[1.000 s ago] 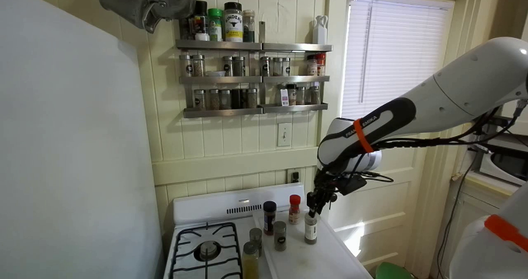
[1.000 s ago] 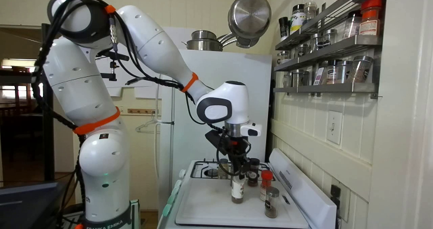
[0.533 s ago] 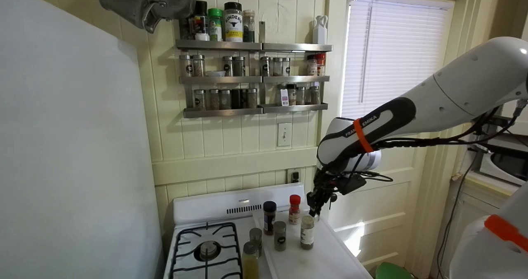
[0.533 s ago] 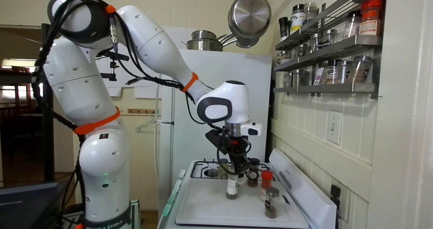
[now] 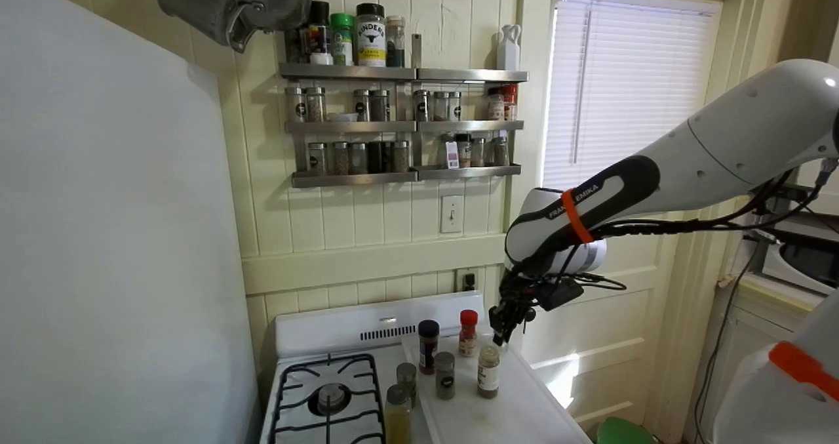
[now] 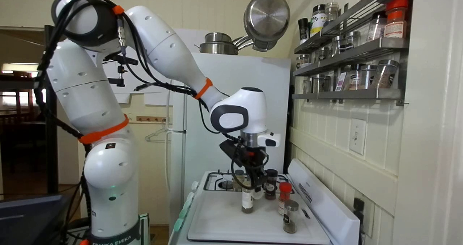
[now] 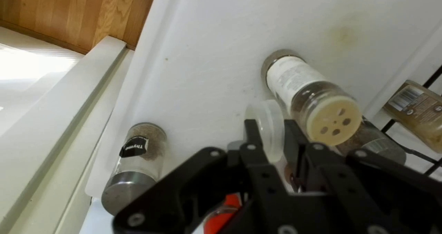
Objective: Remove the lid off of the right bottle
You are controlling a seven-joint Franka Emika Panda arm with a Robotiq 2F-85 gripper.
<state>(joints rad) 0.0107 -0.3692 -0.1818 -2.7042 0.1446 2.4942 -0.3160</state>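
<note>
Well, we angle our Panda arm [image 6: 164,44] down, gripper [image 7: 271,125] fingers narrowly parted, pinching a translucent lid [image 7: 274,139] beside the shaker-topped bottle [image 7: 293,76].

Orange bands [image 6: 105,132] circle the rounded white arm [image 6: 166,53], strung with black cables [image 6: 43,62]; we read "FRANKA EMIKA" on its dark base collar [image 6: 124,236] and spot silvery screws [image 7: 136,220] across the black gripper [image 7: 271,130].

The translucent lid [image 7: 275,133] looks like smooth plastic, the bottle [image 7: 311,95] glossy, its label [image 7: 290,76] papery and matt; the pincer [image 7: 271,125] is matt, the tabletop [image 7: 207,71] smooth, the floor [image 7: 112,12] grained wood.
</note>
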